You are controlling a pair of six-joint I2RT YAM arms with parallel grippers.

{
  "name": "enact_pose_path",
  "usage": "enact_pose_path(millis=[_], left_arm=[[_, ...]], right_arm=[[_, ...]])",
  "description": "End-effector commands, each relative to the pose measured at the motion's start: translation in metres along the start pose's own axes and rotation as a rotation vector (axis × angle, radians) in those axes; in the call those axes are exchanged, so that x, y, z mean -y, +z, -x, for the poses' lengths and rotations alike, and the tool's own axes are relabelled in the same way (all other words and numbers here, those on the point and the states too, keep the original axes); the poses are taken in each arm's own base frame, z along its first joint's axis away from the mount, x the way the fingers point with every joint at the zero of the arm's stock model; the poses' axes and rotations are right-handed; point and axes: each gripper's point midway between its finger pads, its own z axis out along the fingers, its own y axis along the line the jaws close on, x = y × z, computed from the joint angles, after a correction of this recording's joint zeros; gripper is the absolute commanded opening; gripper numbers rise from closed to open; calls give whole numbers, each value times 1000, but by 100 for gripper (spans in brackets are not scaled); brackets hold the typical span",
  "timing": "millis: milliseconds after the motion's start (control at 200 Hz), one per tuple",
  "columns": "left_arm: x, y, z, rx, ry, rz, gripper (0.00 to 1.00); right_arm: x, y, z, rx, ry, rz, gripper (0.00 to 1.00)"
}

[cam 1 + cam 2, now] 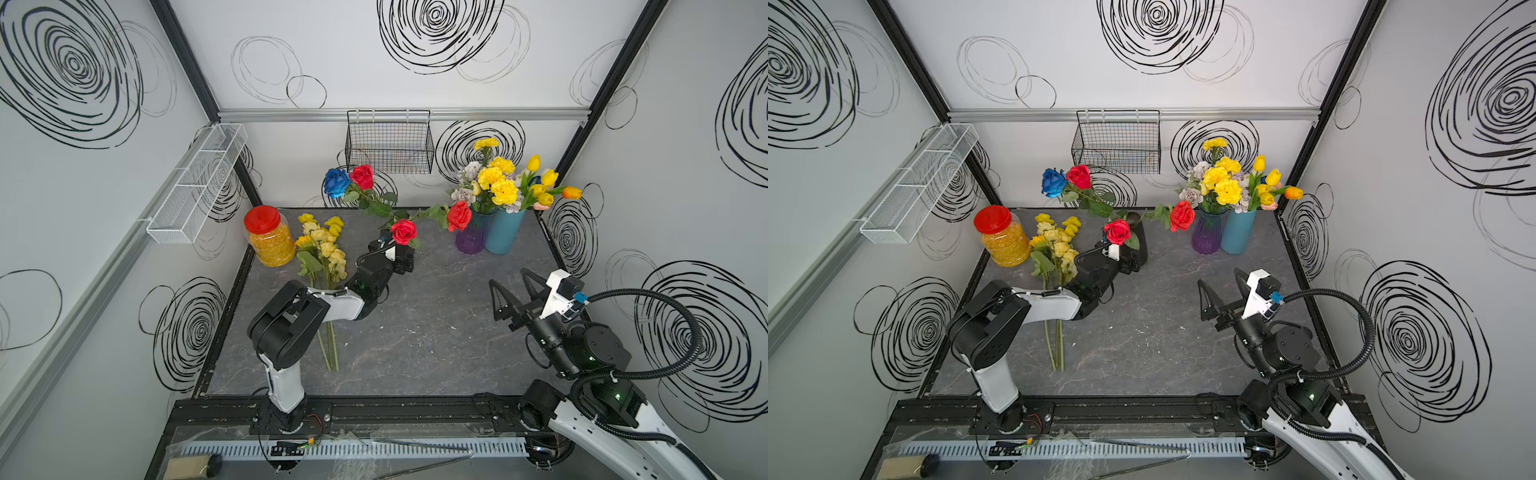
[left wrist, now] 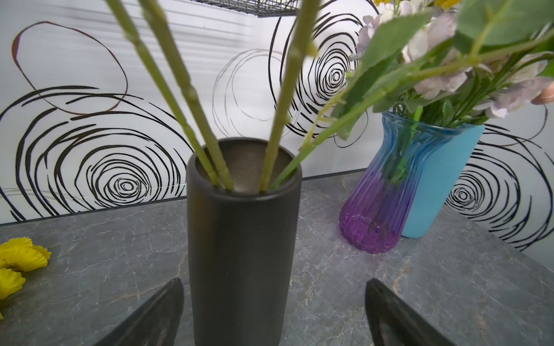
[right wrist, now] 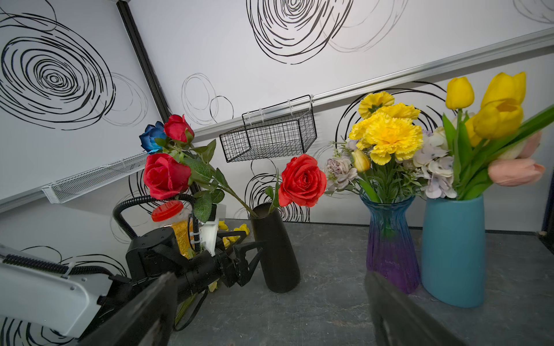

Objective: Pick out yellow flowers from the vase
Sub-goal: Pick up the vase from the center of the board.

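Observation:
Several yellow flowers lie on the table at the left, stems toward the front. A black vase holding red roses and a blue rose stands between the fingers of my open left gripper, with a gap on each side. Yellow carnations stand in a purple glass vase at the back right. Beside it, yellow tulips fill a blue vase. My right gripper hangs open and empty over the table's right side, in front of those two vases.
A jar with a red lid stands at the back left beside the laid flowers. A black wire basket hangs on the back wall and a white mesh shelf on the left wall. Pink and lilac blooms share the right vases.

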Motion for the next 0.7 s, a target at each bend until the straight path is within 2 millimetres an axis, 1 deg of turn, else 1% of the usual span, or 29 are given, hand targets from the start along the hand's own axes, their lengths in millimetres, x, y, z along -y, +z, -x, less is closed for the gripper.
enact_pose_path(millis=[0, 105, 205, 395, 485, 695], left_arm=[[-11, 16, 0, -22, 12, 23, 97], [-13, 26, 2, -32, 13, 29, 96], [-12, 34, -1, -46, 29, 35, 96], [-9, 45, -4, -55, 38, 25, 96], [-10, 50, -5, -63, 47, 32, 96], [-11, 60, -1, -58, 50, 32, 94]], right_arm=[[3, -5, 6, 13, 5, -13, 100], [4, -6, 6, 13, 7, -16, 100], [4, -6, 7, 14, 7, -16, 100], [4, -6, 6, 14, 10, -14, 100], [4, -6, 6, 11, 5, -15, 100], [5, -6, 4, 3, 4, -16, 100]])
